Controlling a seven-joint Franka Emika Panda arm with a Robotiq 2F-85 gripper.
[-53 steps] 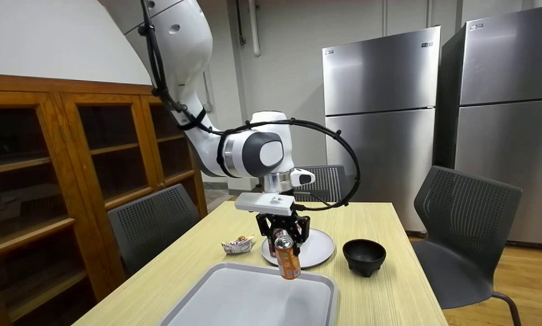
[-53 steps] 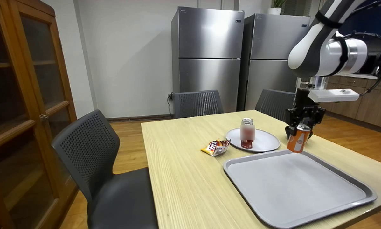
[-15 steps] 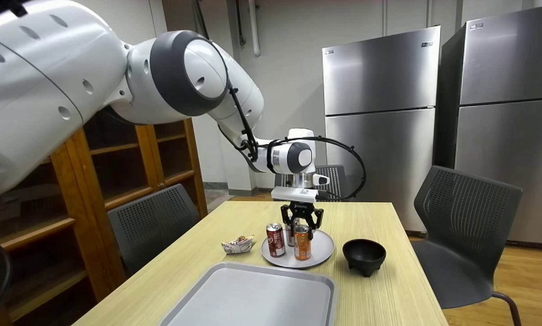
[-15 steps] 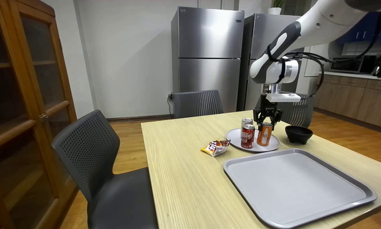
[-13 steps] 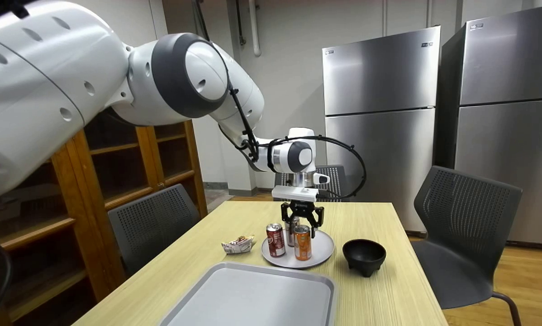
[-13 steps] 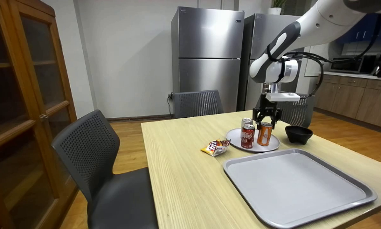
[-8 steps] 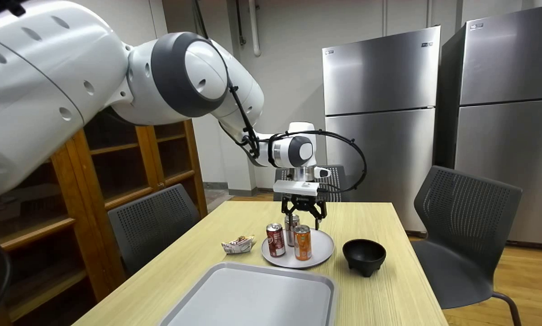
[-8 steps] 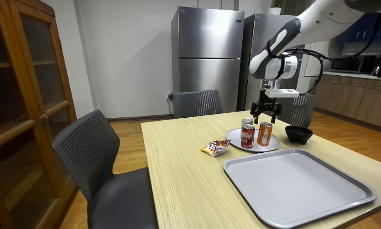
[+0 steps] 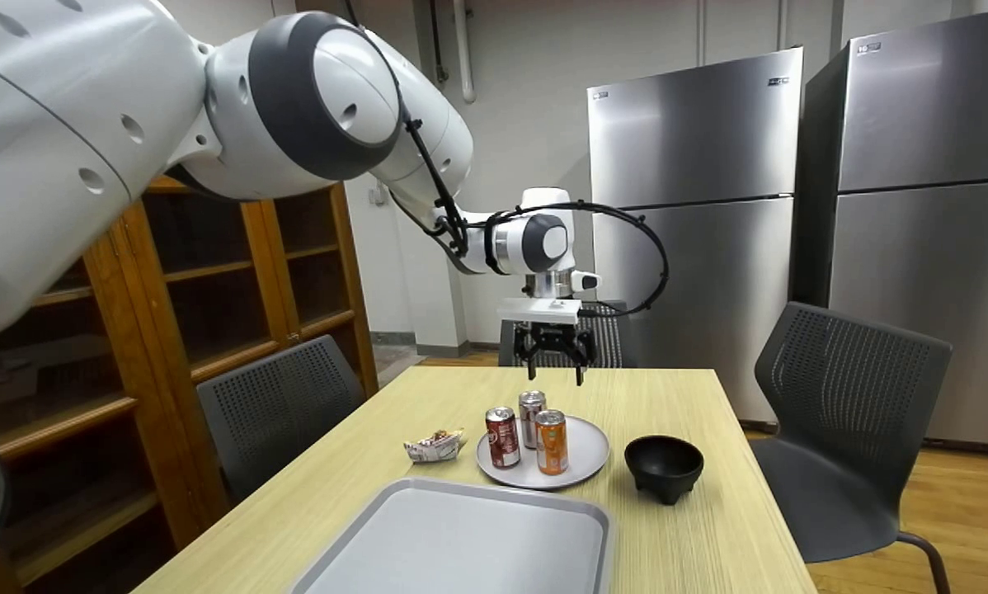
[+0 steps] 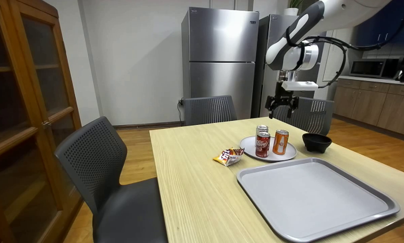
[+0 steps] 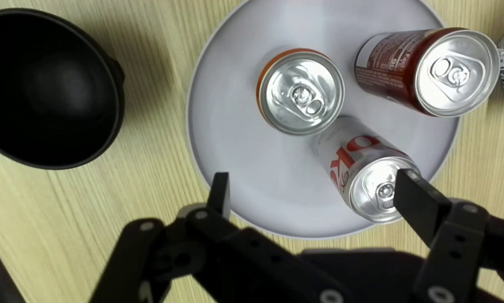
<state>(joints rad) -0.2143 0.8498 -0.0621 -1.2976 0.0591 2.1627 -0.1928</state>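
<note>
In an exterior view, the end effector (image 9: 555,378) hangs just right of centre, spread apart and free of every can. Below it, an orange can (image 9: 552,450), a dark red can (image 9: 504,441) and a silver can (image 9: 530,410) stand upright on a round plate (image 9: 589,454). In an exterior view, a snack bag (image 10: 229,156) lies left of that plate on the table (image 10: 195,185); a gray tray (image 10: 316,195) fills the lower right. In the wrist view, the orange can sits at upper centre, a black bowl (image 11: 50,88) at upper left, and the end effector hides part of the silver can's lid.
</note>
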